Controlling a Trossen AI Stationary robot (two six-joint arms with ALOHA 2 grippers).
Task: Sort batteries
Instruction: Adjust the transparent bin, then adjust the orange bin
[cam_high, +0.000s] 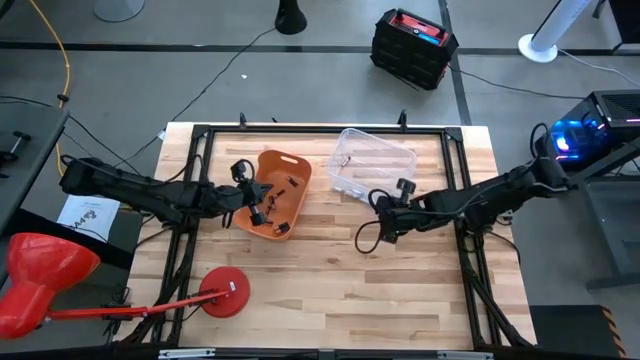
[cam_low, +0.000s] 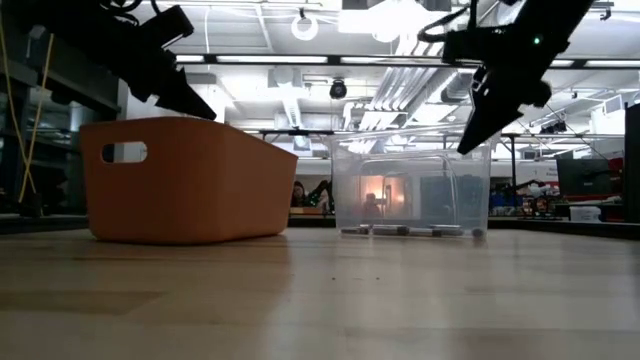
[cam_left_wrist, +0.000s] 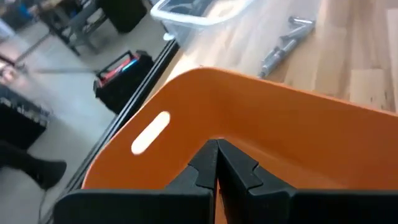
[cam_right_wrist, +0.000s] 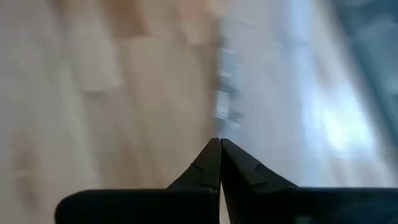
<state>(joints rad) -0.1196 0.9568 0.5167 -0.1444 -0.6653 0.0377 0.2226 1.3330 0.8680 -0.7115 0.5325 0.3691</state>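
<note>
On the pale wooden desk (cam_high: 330, 290) we see a rounded orange plastic bin (cam_high: 272, 195) with a clear plastic bin (cam_high: 372, 162) just beside it, the small silvery cylindrical batteries (cam_high: 277, 192) lying in the clear bin and the dark ones scattered on the orange bin's floor. Our left hand (cam_high: 262, 207) hangs over the orange bin's interior above those cells, its two fingers pressed together with nothing between them. Our right hand (cam_high: 385, 207) hovers just beside the clear bin's near wall, fingers likewise closed and empty, close to the silvery batteries.
</note>
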